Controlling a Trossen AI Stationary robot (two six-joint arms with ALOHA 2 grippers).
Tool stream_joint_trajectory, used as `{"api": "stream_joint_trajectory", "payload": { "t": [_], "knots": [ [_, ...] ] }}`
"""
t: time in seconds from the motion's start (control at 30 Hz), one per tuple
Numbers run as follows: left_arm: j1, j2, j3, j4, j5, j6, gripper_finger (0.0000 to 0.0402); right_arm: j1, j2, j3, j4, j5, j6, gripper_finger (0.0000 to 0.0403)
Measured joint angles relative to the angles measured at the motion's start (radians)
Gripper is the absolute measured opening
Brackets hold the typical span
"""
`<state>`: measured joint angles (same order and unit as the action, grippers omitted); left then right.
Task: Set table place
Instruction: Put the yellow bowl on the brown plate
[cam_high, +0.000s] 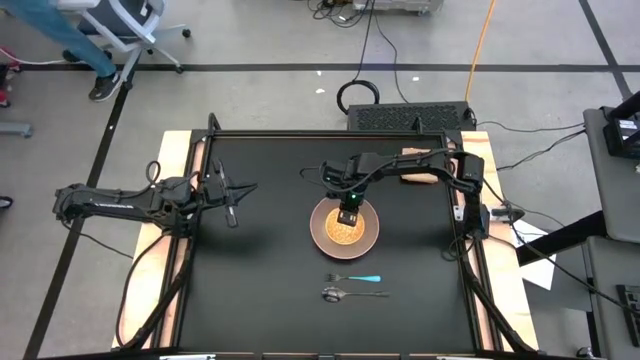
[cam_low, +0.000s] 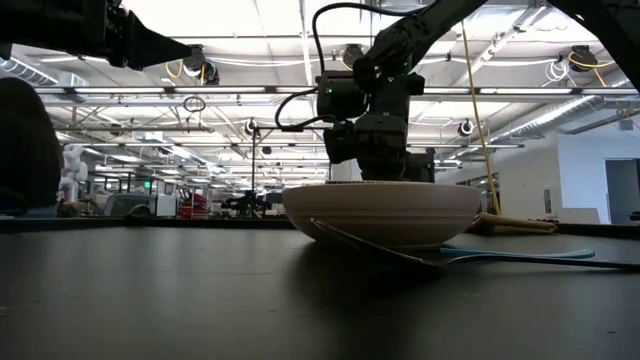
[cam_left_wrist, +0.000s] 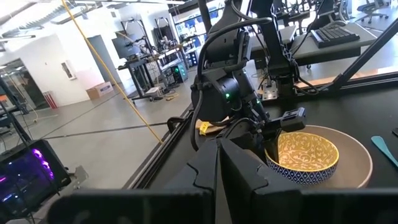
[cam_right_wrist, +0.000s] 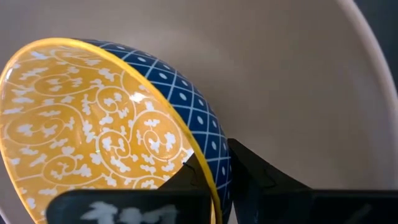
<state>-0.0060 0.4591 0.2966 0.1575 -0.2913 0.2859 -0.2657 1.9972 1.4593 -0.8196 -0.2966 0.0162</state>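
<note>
A small bowl (cam_right_wrist: 93, 130), yellow with white scrolls inside and blue with a lattice outside, sits within a wide beige dish (cam_high: 368, 232) at the middle of the black table (cam_high: 260, 290). My right gripper (cam_high: 348, 212) comes down over the dish's far side and is shut on the bowl. The dish wall (cam_low: 385, 212) hides the bowl in the low view. My left gripper (cam_high: 240, 192) hovers level over the table's left part, shut and empty. My right gripper holds the small bowl by its rim (cam_right_wrist: 208, 168), one finger (cam_right_wrist: 193, 177) inside the bowl and the other finger (cam_right_wrist: 258, 171) on the blue outer wall. The fingers slant steeply down from above. The bowl is inside the beige dish (cam_left_wrist: 357, 165); whether its base rests there I cannot tell.
A fork with a light blue handle (cam_high: 358, 278) and a metal spoon (cam_high: 345, 293) lie side by side between the dish and the table's near edge. A tan mat (cam_high: 420, 168) lies at the far right, under the right arm. Bare tabletop spreads at the left and near left.
</note>
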Motion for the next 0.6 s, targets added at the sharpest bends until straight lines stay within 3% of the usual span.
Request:
{"api": "stream_joint_trajectory", "payload": {
  "t": [0.4,0.6],
  "knots": [
    [0.000,0.000,0.000,-0.006,0.000,-0.001,0.0026,-0.003,0.000,0.000,0.000,0.004,-0.001,0.0022],
    [0.000,0.000,0.000,-0.006,0.000,-0.003,0.0026,-0.003,0.000,-0.001,0.001,0.015,0.002,0.0051]
  ]
}}
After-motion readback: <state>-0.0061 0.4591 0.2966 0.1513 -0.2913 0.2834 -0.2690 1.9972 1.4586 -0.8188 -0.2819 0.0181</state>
